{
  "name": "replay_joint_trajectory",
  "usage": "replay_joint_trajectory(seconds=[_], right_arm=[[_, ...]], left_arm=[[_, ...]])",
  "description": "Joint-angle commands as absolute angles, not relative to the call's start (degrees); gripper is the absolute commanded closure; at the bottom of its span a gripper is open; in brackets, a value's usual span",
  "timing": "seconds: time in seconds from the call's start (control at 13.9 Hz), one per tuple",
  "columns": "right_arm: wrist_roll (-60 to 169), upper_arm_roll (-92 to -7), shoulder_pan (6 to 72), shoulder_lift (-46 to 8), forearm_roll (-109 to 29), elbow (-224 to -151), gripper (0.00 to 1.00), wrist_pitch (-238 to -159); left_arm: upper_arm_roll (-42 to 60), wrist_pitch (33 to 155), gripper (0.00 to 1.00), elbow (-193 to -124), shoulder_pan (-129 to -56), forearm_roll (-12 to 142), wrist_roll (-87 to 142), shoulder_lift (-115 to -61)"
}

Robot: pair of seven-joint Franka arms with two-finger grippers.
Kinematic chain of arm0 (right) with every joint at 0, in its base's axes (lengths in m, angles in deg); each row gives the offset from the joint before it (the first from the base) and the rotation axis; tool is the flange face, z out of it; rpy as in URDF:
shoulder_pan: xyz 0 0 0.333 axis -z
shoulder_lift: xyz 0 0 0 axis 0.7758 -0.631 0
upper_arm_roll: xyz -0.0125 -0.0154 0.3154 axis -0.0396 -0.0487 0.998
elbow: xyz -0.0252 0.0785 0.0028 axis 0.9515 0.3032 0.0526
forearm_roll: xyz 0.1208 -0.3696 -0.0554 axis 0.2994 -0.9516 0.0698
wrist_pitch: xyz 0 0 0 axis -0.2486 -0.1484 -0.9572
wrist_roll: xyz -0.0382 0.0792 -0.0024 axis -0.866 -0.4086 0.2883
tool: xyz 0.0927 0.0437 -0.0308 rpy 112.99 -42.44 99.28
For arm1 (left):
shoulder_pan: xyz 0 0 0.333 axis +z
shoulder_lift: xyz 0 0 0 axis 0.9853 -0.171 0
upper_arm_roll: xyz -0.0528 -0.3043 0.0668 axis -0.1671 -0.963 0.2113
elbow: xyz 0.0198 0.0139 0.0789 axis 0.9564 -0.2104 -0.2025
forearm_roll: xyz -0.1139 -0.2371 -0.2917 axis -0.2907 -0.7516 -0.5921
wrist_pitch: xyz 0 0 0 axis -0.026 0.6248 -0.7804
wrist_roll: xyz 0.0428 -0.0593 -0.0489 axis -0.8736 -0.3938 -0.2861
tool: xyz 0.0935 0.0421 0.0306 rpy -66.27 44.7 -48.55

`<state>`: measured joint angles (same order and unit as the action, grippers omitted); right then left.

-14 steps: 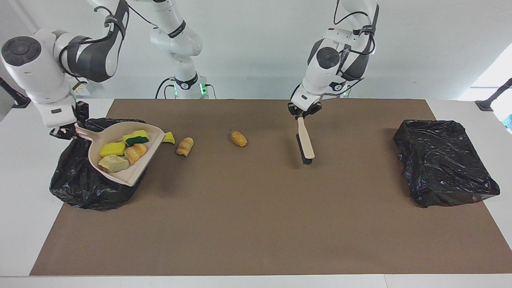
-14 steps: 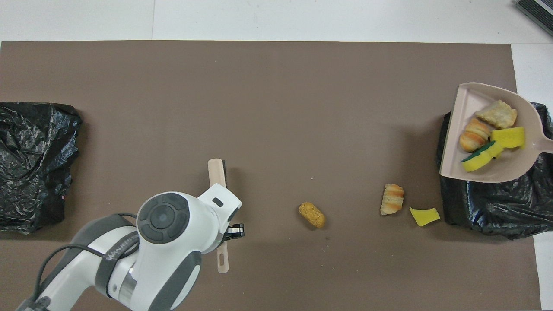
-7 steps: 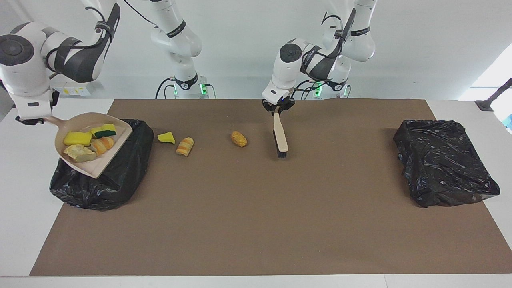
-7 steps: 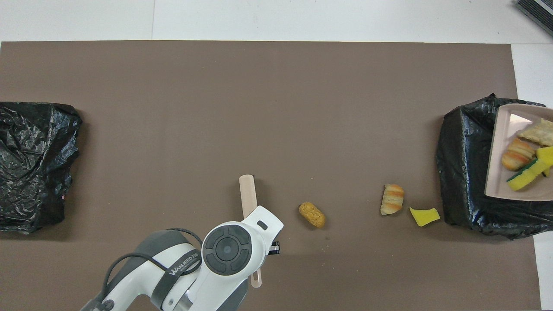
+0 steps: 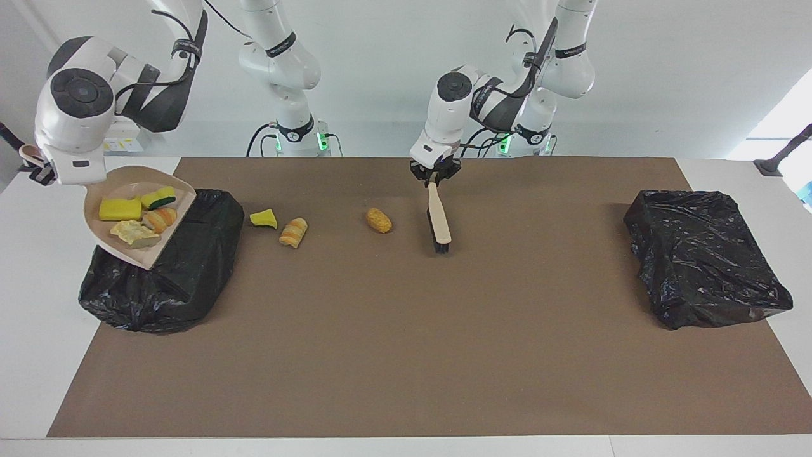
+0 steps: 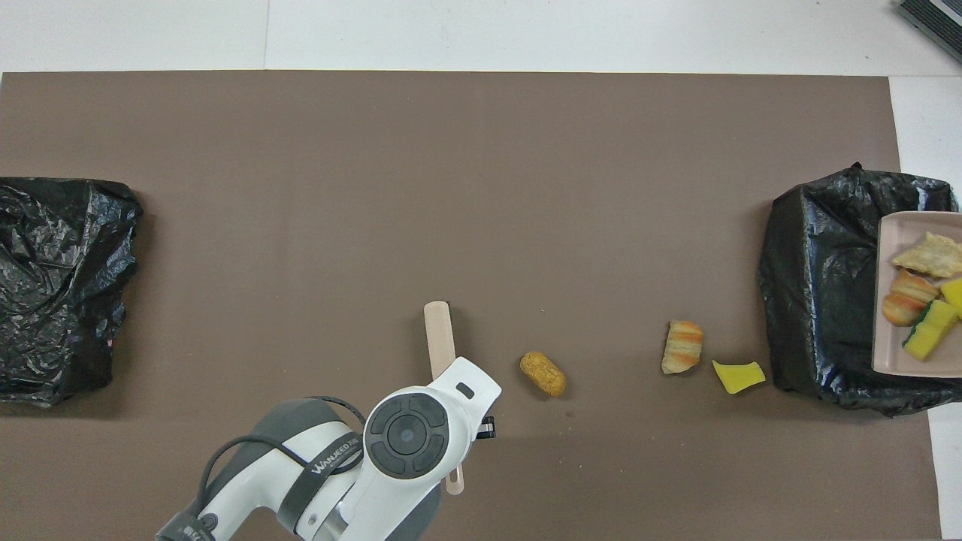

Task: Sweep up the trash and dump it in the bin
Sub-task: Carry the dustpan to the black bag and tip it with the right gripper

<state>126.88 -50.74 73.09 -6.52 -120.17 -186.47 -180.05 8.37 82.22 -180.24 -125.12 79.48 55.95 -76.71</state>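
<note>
**Loaded dustpan over bin, brush near loose trash**

The right tool [image 5: 39, 166], mostly hidden by its own arm, is pressed shut on the handle of the dustpan [image 5: 166, 219], which hangs over the black-bagged bin [image 5: 184, 279] at the tabletop's right-arm end. The overhead view cuts the dustpan off at its edge. The left tool [image 5: 434, 178] pinches the brush [image 5: 439, 219]. From the brush in the facing view, three trash pieces [image 5: 379, 220] lie toward nine o'clock; open mat [image 5: 406, 355] spreads toward six. Another bagged bin [image 5: 704, 257] sits toward three o'clock.
</note>
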Motion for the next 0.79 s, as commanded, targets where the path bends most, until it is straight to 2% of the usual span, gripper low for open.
replay_joint_trajectory(seconds=[0.0,0.29,0.36,0.43,0.57,0.65,0.72], right_arm=[[125.87,-50.52,73.38,-4.83,-123.87,-188.35,1.00,-180.35],[125.87,-50.61,74.26,-4.22,-126.69,-189.23,1.00,-180.62],[125.87,-50.61,74.26,-3.87,-126.78,-189.75,1.00,-180.62],[125.87,-50.61,74.26,-3.69,-127.13,-189.93,1.00,-180.62],[125.52,-50.61,74.00,-3.78,-129.75,-189.84,1.00,-180.53],[125.08,-50.61,73.82,-3.78,-131.16,-189.76,1.00,-180.62],[124.47,-50.52,73.56,-3.87,-132.30,-189.58,1.00,-180.53]], left_arm=[[9.23,83.44,1.00,-179.91,-126.39,80.32,56.23,-78.15],[9.14,84.93,1.00,-180.09,-126.21,79.62,56.85,-78.67],[9.14,84.85,0.78,-180.18,-126.21,79.53,56.50,-78.77],[9.14,84.93,0.43,-180.09,-126.21,79.53,56.49,-78.85],[9.23,84.84,0.10,-180.00,-125.69,79.53,56.14,-78.94],[9.23,84.50,0.00,-179.83,-125.25,79.53,55.97,-78.94],[9.41,83.97,0.00,-179.65,-124.90,79.53,55.79,-79.03]])
